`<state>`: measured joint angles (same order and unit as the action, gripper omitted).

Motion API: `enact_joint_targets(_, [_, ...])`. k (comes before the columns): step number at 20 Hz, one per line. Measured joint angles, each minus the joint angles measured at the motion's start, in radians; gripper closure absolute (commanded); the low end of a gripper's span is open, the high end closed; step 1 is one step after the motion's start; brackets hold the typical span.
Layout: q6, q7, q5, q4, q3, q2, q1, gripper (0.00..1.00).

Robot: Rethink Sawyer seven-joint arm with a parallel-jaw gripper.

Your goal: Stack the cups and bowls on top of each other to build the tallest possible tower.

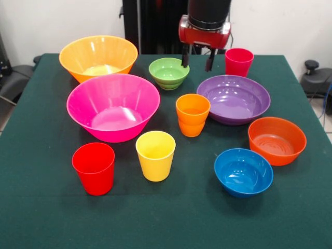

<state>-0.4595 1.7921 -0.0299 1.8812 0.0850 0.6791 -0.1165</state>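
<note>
All pieces stand apart and upright on the green table (46,207). At the left are the big orange-yellow bowl (98,57) and the big hot-pink bowl (113,106). The small green bowl (169,72) sits at the back middle, the wide purple bowl (234,98) to its right. The medium orange bowl (277,140) and blue bowl (243,172) are front right. The red cup (94,168), yellow cup (155,155), orange cup (192,114) and crimson-pink cup (239,61) stand singly. My gripper (197,61) hangs open behind the purple bowl, between the green bowl and the crimson-pink cup, holding nothing.
The table's edges run along the left, right and back. Black equipment (316,78) sits off the table at the right, and dark gear (13,75) lies off the left edge.
</note>
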Motion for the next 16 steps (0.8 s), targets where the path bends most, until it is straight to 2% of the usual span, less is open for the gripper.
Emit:
enact_joint_targets(9, [0.050,0.000,0.000,0.070,-0.015,0.015,-0.045,0.00])
enact_joint_targets(16, [0.192,0.000,0.000,0.100,-0.026,-0.019,-0.060,0.00])
